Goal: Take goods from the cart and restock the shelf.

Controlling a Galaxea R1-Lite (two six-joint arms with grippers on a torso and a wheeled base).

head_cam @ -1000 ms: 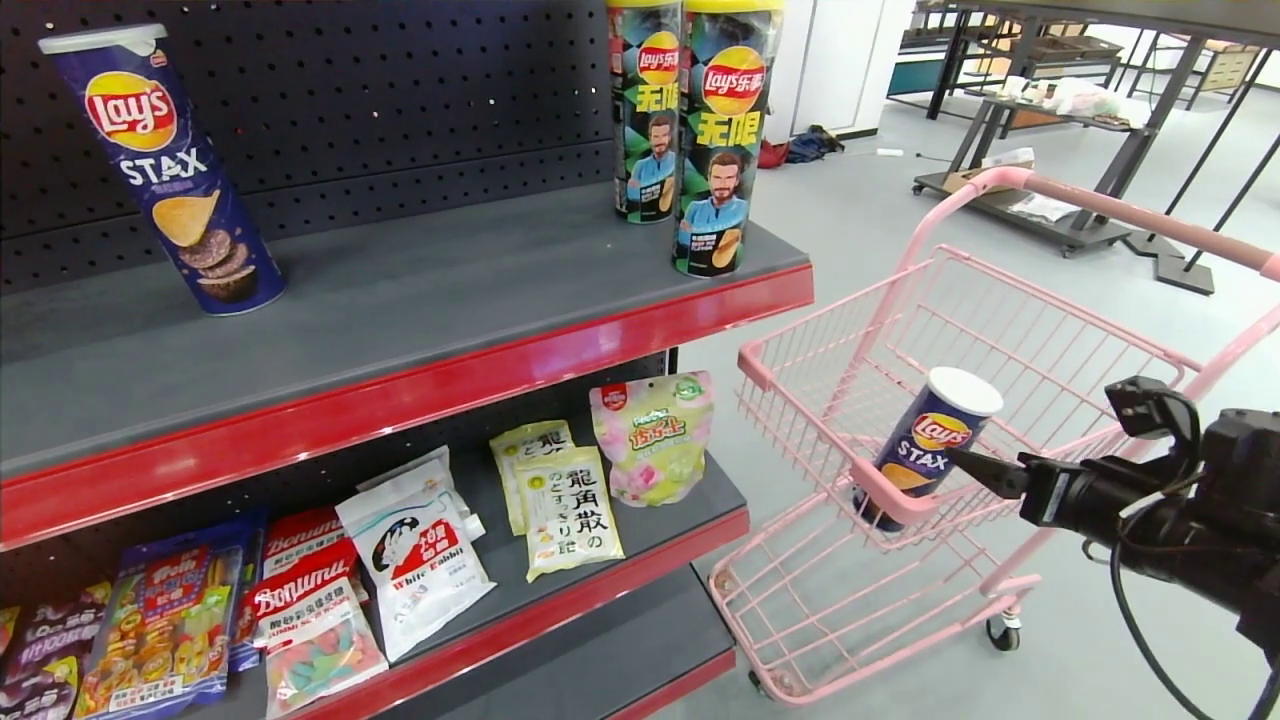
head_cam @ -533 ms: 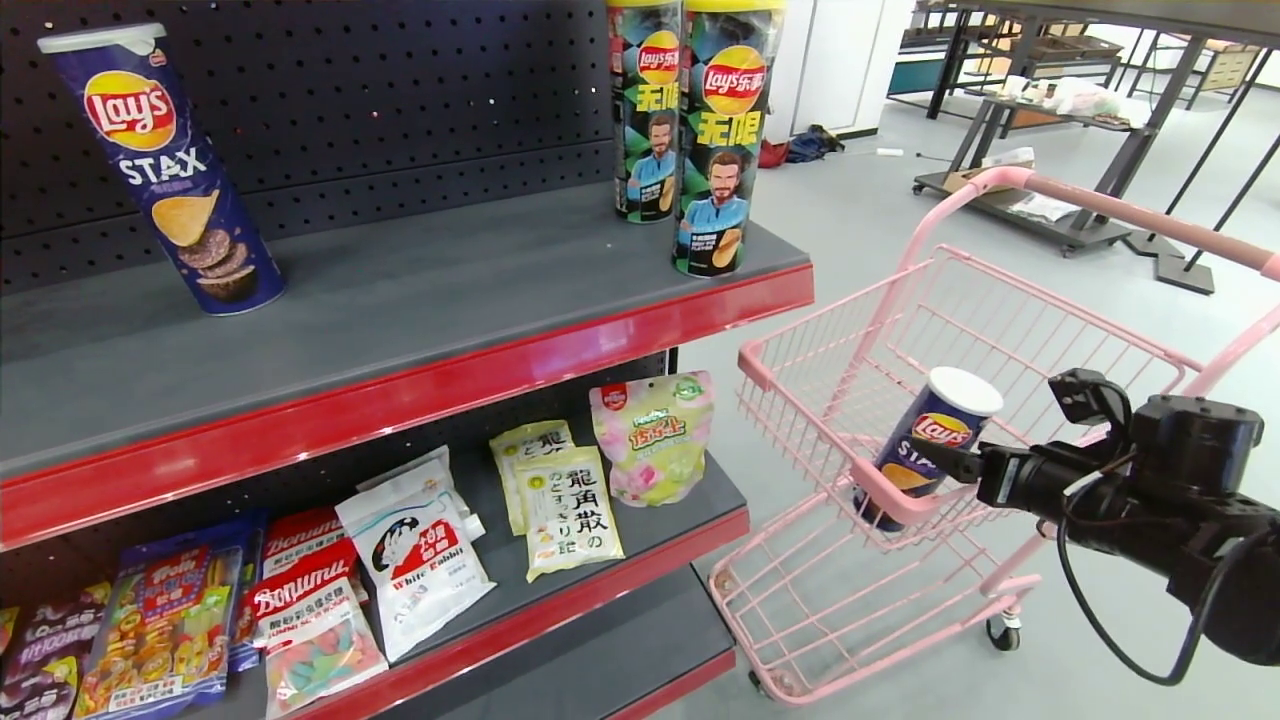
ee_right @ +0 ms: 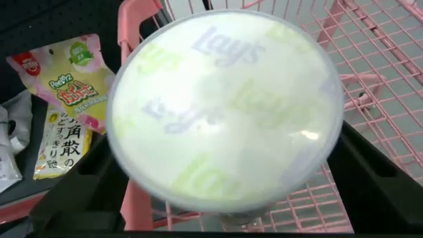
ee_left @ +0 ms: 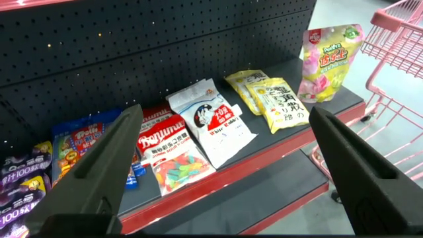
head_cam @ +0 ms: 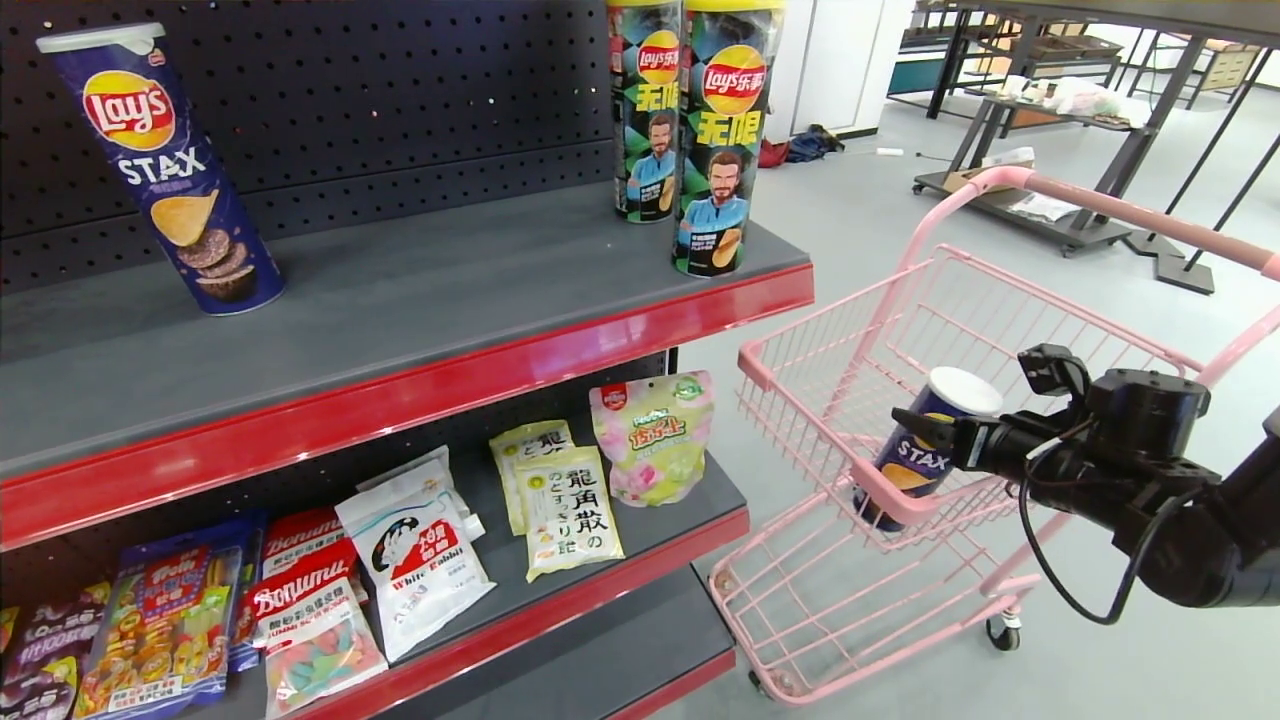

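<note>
One shelf (head_cam: 400, 300), left, carries one blue can (head_cam: 165, 170) and two green cans (head_cam: 725, 140), all upright. One pink cart (head_cam: 1130, 216), right, holds a fourth can (head_cam: 925, 455), leaning, with the right gripper (head_cam: 930, 425) spread either side of its top. The left gripper (ee_left: 225, 111) gapes wide.

On the upper shelf (head_cam: 420, 290), a wide bare grey stretch runs mid-frame between the blue can (head_cam: 165, 170) at upper left and the two green cans (head_cam: 700, 150) at its right end; the pegboard (head_cam: 350, 90) closes it off behind. At lower right the pink cart (head_cam: 1130, 218) is open on top, its wire walls and front rim hemming the can (head_cam: 925, 455) inside. Bags (head_cam: 420, 550) crowd the lower shelf (head_cam: 705, 500), under the red edge above
</note>
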